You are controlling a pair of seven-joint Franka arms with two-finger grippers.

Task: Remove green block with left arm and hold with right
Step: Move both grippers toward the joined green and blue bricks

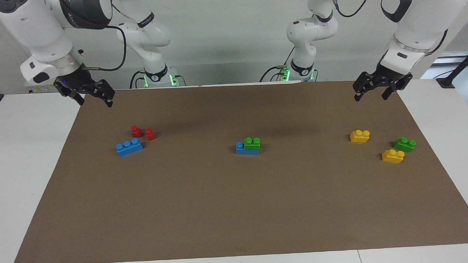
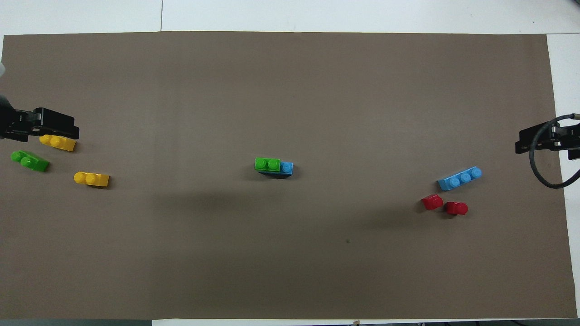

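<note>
We take the green block (image 1: 252, 143) as our landmark: it sits pressed on top of a blue brick (image 1: 242, 148), in the middle of the brown mat (image 1: 236, 209) that covers the tabletop (image 1: 25, 174). The green block covers two studs of this blue brick, and the one free stud shows at the end that points toward the right arm's end of the tabletop.

From the green block toward the right arm's end, well apart, we see a second blue brick (image 1: 129, 147) with three studs, lying alone. Two small red pieces (image 1: 142, 132) lie just beside it, a little nearer to the robots than it.

From the green block toward the left arm's end, also well apart, there are two yellow bricks (image 1: 360, 136) (image 1: 393, 156) and another green brick (image 1: 404, 144). This green brick lies further toward that end than the two yellow ones, close to them.

The left pincer (image 1: 373, 94) hangs in the air over the mat's edge at the left arm's end, far from the green block. Its fingers stand apart and it holds nothing. The right pincer (image 1: 94, 99) hangs in the air over the mat's edge at the right arm's end, also far from the green block. Its fingers also stand apart, with nothing between them.
</note>
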